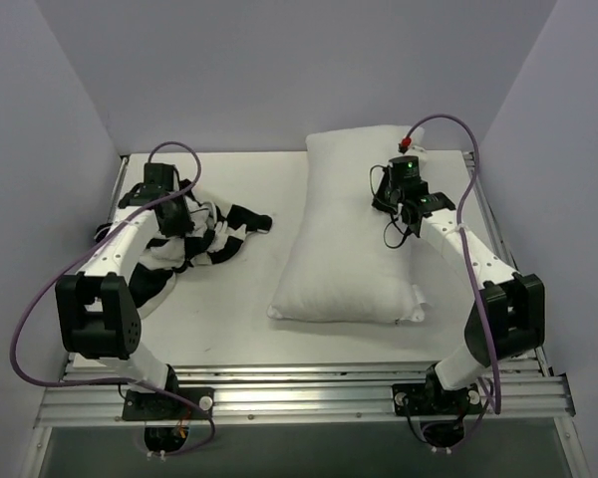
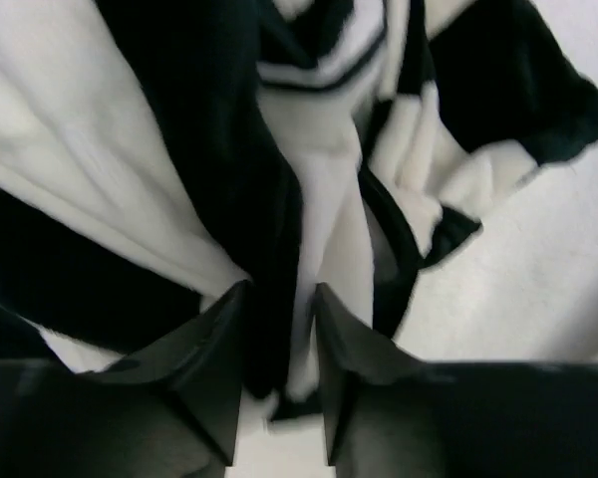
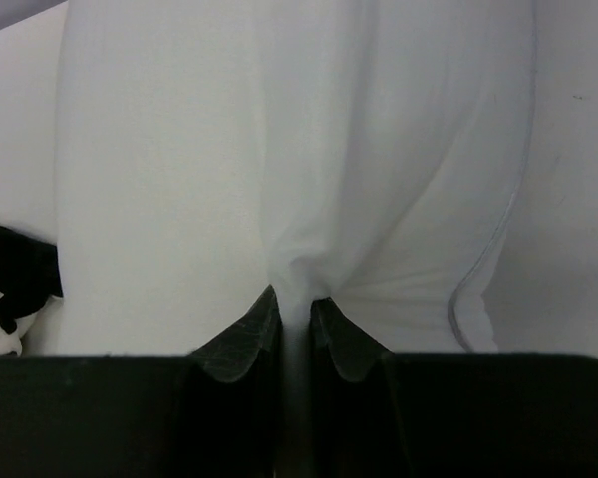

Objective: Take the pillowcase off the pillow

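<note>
From the top camera the job looks essentially done. The pillow [image 1: 351,239] lies bare and plain white in the centre-right of the frame, running from the upper middle down toward the lower right, with no checkered cloth on it anywhere I can see. The pillowcase [image 1: 214,239] sits as a crumpled black-and-white heap at the left of the frame, on the table [image 1: 229,334], just beside the pillow's left edge but apart from it.

My left gripper [image 2: 279,334] is down in that heap. In the left wrist view the fingers [image 2: 214,363] stand a little apart with a dark fold of the pillowcase running up between them. Whether they press on that fold or merely straddle it I cannot tell.

My right gripper [image 3: 294,309] is at the upper right part of the pillow. Its fingertips are drawn together on a small pucker of white fabric, so I read it as clamped on the pillow's own cover. A scrap of the checkered cloth shows at the far left edge of that wrist view, well clear of the grip.

What I judge to be left is only tidying: free the pillowcase from the left fingers, release the pinch on the pillow, and lift both arms away.
</note>
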Controlling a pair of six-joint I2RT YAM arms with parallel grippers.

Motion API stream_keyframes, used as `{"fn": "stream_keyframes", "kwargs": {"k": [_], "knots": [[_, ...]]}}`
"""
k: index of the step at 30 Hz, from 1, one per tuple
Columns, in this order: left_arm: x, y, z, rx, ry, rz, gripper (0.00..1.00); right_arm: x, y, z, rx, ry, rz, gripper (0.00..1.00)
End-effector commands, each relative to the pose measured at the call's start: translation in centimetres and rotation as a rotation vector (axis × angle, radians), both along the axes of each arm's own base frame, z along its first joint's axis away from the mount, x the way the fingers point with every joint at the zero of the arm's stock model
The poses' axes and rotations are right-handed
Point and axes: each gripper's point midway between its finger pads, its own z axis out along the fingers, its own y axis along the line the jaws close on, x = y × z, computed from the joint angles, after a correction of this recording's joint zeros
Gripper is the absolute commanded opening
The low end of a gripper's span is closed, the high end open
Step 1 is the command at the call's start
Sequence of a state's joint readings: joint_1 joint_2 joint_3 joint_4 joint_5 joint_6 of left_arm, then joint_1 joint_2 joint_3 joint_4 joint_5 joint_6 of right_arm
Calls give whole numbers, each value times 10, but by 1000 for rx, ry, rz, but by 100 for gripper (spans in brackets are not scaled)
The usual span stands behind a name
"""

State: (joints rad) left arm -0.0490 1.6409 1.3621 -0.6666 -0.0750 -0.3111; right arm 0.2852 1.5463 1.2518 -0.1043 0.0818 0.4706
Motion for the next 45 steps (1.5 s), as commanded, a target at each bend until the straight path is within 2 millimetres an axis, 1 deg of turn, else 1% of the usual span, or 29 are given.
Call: {"fn": "stream_keyframes", "kwargs": {"k": [1,2,3,4,5,6,7,8,9,11,12,13,14,15,16,18,19,20,21,23,24,26,27,29,30,32,34,39,45], "knots": [[-10,-32,52,-115,-178,-66,43,16,10,42,33,-133,30,12],[-16,-32,54,-114,-183,-71,51,12,7,50,29,-145,28,22],[-22,-31,68,-111,-215,-73,65,9,5,55,23,-153,27,28],[-29,-28,73,-96,-210,-80,72,7,3,64,16,-169,27,37],[-33,-27,82,-87,-227,-82,78,2,1,68,8,-164,27,46],[-40,-26,100,-84,-265,-89,82,-4,-1,82,11,-189,29,65],[-46,-24,114,-72,-286,-100,90,-8,-3,90,7,-202,28,73],[-50,-24,126,-68,-310,-106,93,-14,-10,97,-13,-202,12,78],[-58,-18,146,-45,-360,-90,97,-23,-15,115,-15,-238,2,85],[-71,-12,175,-22,-412,-84,94,-35,-31,138,-60,-268,-41,89],[-81,-10,193,-15,-459,-79,94,-47,-39,157,-71,-305,-60,91],[-90,-6,201,-2,-469,-74,94,-54,-46,170,-84,-326,-81,93],[-97,-2,221,13,-516,-60,94,-70,-61,193,-117,-365,-122,94],[-110,1,238,19,-568,-51,94,-78,-69,203,-133,-382,-143,95],[-119,4,247,29,-590,-41,94,-87,-77,214,-147,-405,-165,95],[-145,16,278,56,-678,2,94,-115,-99,242,-187,-463,-229,96],[-154,20,288,68,-707,17,94,-125,-106,250,-199,-481,-249,96],[-166,24,305,78,-757,36,94,-143,-116,262,-205,-511,-272,97],[-182,33,316,99,-797,69,94,-154,-125,272,-229,-532,-300,97],[-201,41,332,131,-849,96,94,-179,-138,287,-241,-581,-323,98],[-219,50,345,149,-897,134,94,-188,-143,293,-248,-597,-337,98],[-238,57,357,169,-946,164,94,-212,-156,303,-266,-637,-376,100],[-254,63,366,177,-990,194,94,-219,-160,305,-272,-647,-383,100],[-271,69,374,182,-1034,223,94,-238,-169,309,-271,-681,-410,100],[-284,71,379,181,-1072,234,94,-242,-170,310,-268,-694,-408,100],[-298,75,383,187,-1102,253,94,-254,-172,310,-260,-723,-403,100],[-312,83,383,200,-1119,288,94,-260,-174,309,-260,-732,-403,100],[-326,89,372,202,-1110,310,94,-272,-181,301,-266,-739,-420,99],[-326,91,361,194,-1083,299,94,-273,-179,298,-263,-739,-408,99]]}}
